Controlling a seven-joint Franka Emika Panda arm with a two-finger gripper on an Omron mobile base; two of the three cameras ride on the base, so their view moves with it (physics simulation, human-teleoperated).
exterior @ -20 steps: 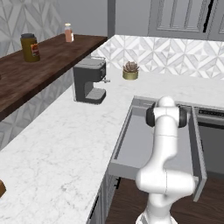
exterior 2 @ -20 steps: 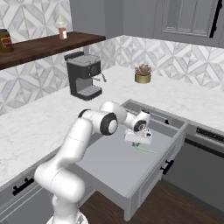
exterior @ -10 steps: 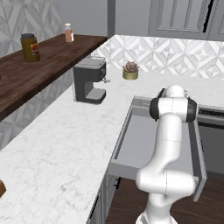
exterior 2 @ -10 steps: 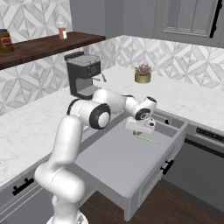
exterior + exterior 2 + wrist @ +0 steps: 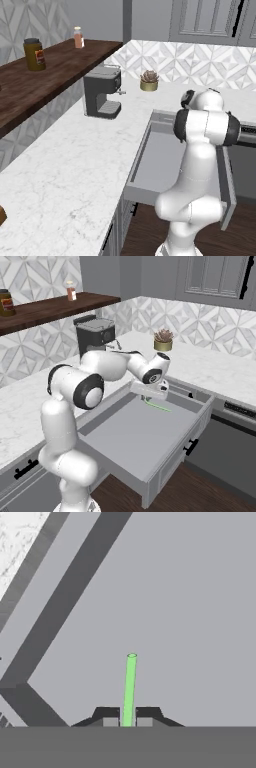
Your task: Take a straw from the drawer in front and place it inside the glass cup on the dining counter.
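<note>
Green straw sits pinched in the fully closed gripper, raised above the open drawer floor, likely for carrying out.

No lettering, brand, number or sign can be read anywhere in this kitchen. The jar at the wooden shelf's left end wears a red-orange label (too blurred to make out), and the small bottle near its far end shows no legible print either.
</note>
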